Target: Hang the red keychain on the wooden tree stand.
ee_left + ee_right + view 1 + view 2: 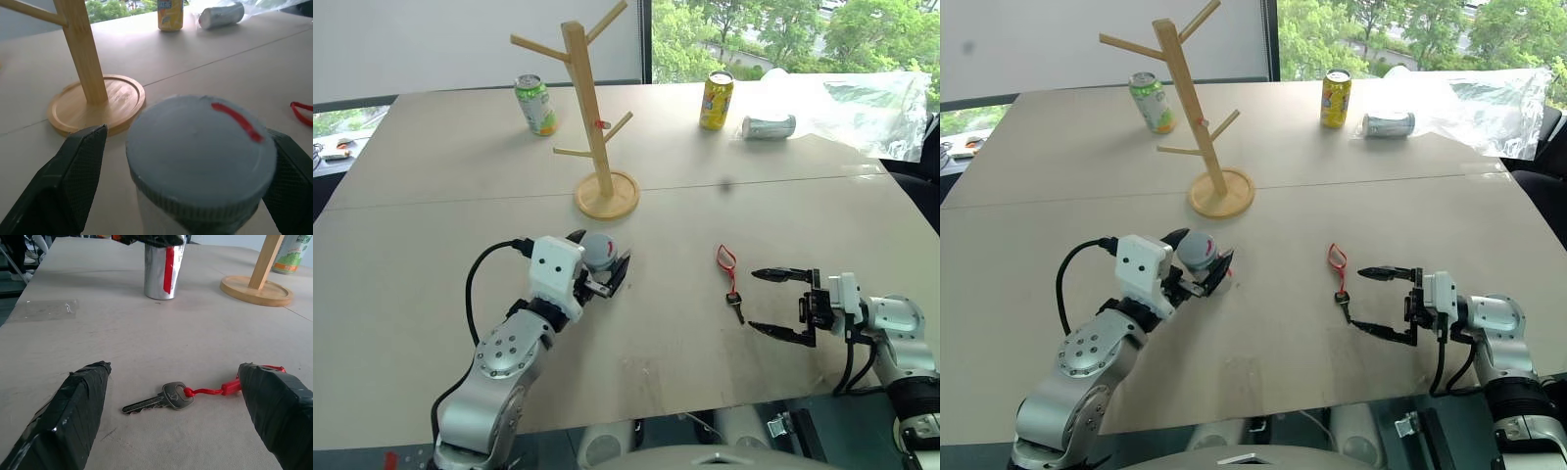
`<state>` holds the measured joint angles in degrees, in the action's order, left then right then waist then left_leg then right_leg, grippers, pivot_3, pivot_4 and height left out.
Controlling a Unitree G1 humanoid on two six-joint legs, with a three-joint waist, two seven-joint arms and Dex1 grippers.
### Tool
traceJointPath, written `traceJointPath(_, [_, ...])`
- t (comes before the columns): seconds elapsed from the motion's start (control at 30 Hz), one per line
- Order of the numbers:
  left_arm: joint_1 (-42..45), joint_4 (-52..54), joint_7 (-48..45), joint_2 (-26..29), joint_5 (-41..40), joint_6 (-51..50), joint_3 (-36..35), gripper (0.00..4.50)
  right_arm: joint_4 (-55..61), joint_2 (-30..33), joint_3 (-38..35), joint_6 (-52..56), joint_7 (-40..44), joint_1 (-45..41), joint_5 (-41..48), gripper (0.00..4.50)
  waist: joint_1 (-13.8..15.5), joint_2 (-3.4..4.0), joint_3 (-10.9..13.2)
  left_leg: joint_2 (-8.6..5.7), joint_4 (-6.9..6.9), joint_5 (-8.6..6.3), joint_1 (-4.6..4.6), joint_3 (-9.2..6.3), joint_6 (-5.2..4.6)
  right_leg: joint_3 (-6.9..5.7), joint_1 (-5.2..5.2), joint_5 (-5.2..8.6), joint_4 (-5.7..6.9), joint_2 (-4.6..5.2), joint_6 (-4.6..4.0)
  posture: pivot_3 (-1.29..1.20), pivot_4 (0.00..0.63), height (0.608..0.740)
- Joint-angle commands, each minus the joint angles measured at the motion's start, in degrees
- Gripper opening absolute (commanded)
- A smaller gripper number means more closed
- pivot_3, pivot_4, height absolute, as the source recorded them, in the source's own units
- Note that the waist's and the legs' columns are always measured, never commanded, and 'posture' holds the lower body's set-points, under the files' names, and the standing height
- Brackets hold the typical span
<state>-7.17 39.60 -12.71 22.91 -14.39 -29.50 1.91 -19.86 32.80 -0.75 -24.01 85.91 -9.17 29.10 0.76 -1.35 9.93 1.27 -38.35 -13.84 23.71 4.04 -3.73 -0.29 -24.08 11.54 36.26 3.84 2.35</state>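
The red keychain (728, 266) lies flat on the table, its red loop farther from me and its dark key (164, 400) at the near end. My right gripper (770, 303) is open just right of it, level with the table, and the key lies ahead between its two fingers (80, 401), untouched. My left gripper (599, 257) is open and straddles the grey top of an upright silver can (161, 269) with a red stripe, left of the keychain. The wooden tree stand (588, 117) rises on its round base (607, 199) farther back, behind the left gripper.
A green can (536, 104) stands at the back left of the stand. A yellow can (716, 100) stands at the back right, with a silver can (769, 126) lying on its side beside it. A clear plastic bag (867, 103) covers the far right corner.
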Motion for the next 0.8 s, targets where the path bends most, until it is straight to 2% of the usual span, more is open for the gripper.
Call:
traceJointPath(0.03, [-0.4, 0.0, -0.1, -0.5, 1.6, 0.5, 1.0, 4.46, 2.3, 0.0, -1.2, -0.2, 0.7, 0.1, 0.8, 4.5, 0.0, 0.0, 0.0, 0.0, 0.0, 0.0, 0.0, 0.0, 0.0, 0.0, 0.0, 0.0, 0.0, 0.0, 0.0, 0.0, 0.15, 0.74])
traceJointPath(0.27, [-1.5, -0.8, -1.3, -0.6, 3.1, 1.3, 1.8, 4.46, 2.6, 0.1, -1.4, 0.0, 0.4, 0.2, 0.8, 4.5, 0.0, 0.0, 0.0, 0.0, 0.0, 0.0, 0.0, 0.0, 0.0, -0.01, -0.01, 0.0, 0.0, 0.12, 0.0, 0.0, 0.15, 0.74])
traceJointPath(0.37, [-1.4, -2.0, -1.8, -1.1, 3.5, 2.2, 1.6, 3.79, 2.7, -0.1, -1.3, 0.2, 0.1, 0.0, 0.7, 4.5, 0.0, 0.0, 0.0, 0.0, 0.0, 0.0, 0.0, 0.0, 0.0, -0.01, -0.01, 0.0, 0.0, 0.16, -0.01, 0.0, 0.15, 0.74])
traceJointPath(0.43, [-0.8, -3.3, -1.0, -1.9, 4.0, 2.4, 1.0, 2.84, 2.7, -0.1, -1.2, 0.3, -0.1, -0.2, 0.6, 4.5, 0.0, 0.0, 0.0, 0.0, 0.0, 0.0, 0.01, -0.01, 0.0, -0.01, -0.01, 0.0, 0.0, 0.18, 0.0, 0.0, 0.15, 0.74])
traceJointPath(0.47, [-0.4, -3.8, -0.5, -2.4, 4.2, 2.4, 0.7, 2.57, 2.7, -0.2, -1.2, 0.3, -0.1, -0.2, 0.6, 4.5, 0.0, 0.0, 0.0, 0.0, 0.0, 0.0, 0.0, -0.01, 0.0, -0.01, -0.01, 0.0, 0.0, 0.18, 0.0, 0.0, 0.15, 0.74])
traceJointPath(0.6, [2.2, -6.4, 3.8, -6.1, 5.1, 3.1, -3.3, 2.57, 3.0, -0.3, -1.3, 0.3, -0.5, -0.4, 0.6, 4.5, 0.0, 0.0, 0.0, 0.0, 0.0, 0.0, 0.0, -0.02, 0.0, -0.02, -0.01, 0.0, 0.01, 0.17, 0.0, 0.0, 0.15, 0.74])
traceJointPath(0.8, [13.2, -17.6, 23.7, -12.4, 8.9, 4.3, -21.5, 2.57, 4.2, -1.3, -1.4, 0.9, -2.7, -1.9, 0.5, 4.5, 0.0, -0.01, 0.0, -0.01, -0.03, 0.01, 0.01, -0.07, -0.01, -0.06, 0.0, -0.02, 0.07, 0.09, 0.0, 0.0, 0.15, 0.74])
